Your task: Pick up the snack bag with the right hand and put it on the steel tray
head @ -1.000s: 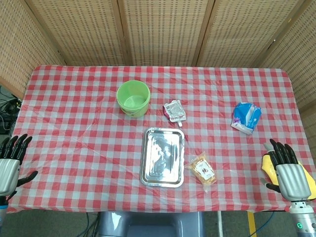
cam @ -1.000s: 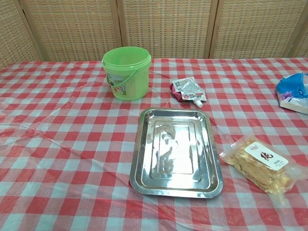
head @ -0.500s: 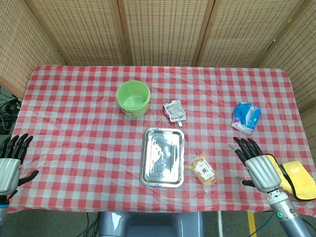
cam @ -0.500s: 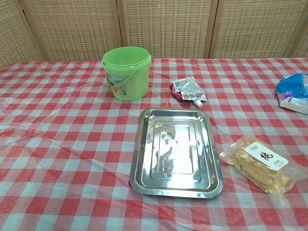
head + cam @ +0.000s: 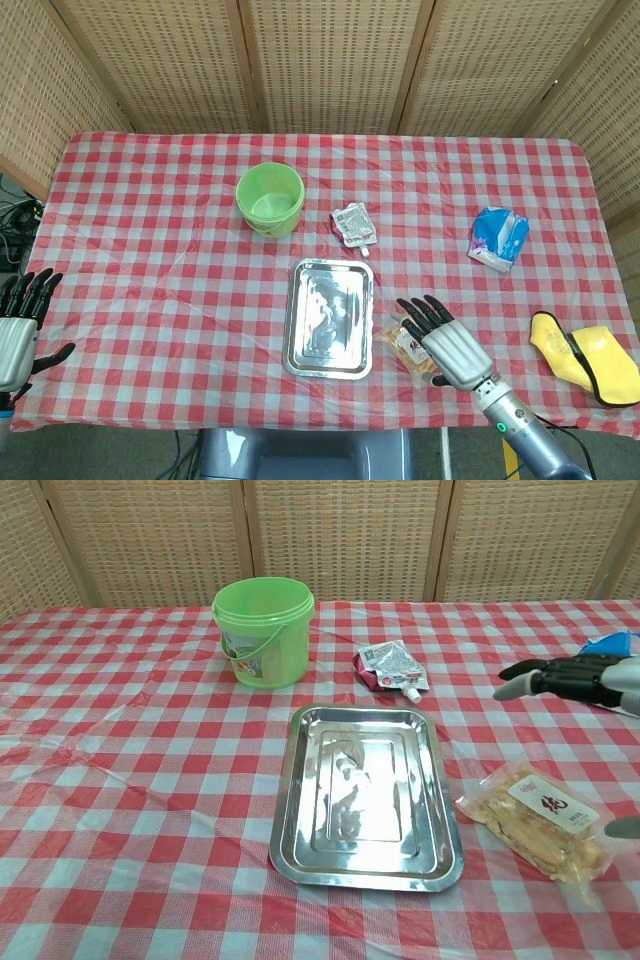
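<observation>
Snack bag (image 5: 412,346) is lying flat on the checkered surface (image 5: 150,250), just right of the steel tray (image 5: 329,318) & not on it. Right hand (image 5: 447,342) is hovering over the bag w/ fingers (image 5: 540,673) spread, gripping nothing; contact w/ bag can't be told. Left hand (image 5: 18,326) is sitting at the surface's edge, far left of the tray, fingers apart, empty. Green bucket (image 5: 270,199) is standing behind the tray to its left, silver pouch (image 5: 354,223) right behind the tray. Blue tissue pack (image 5: 498,238) is lying well right of the tray; yellow cloth (image 5: 588,355) is resting further right, near the surface's edge.
</observation>
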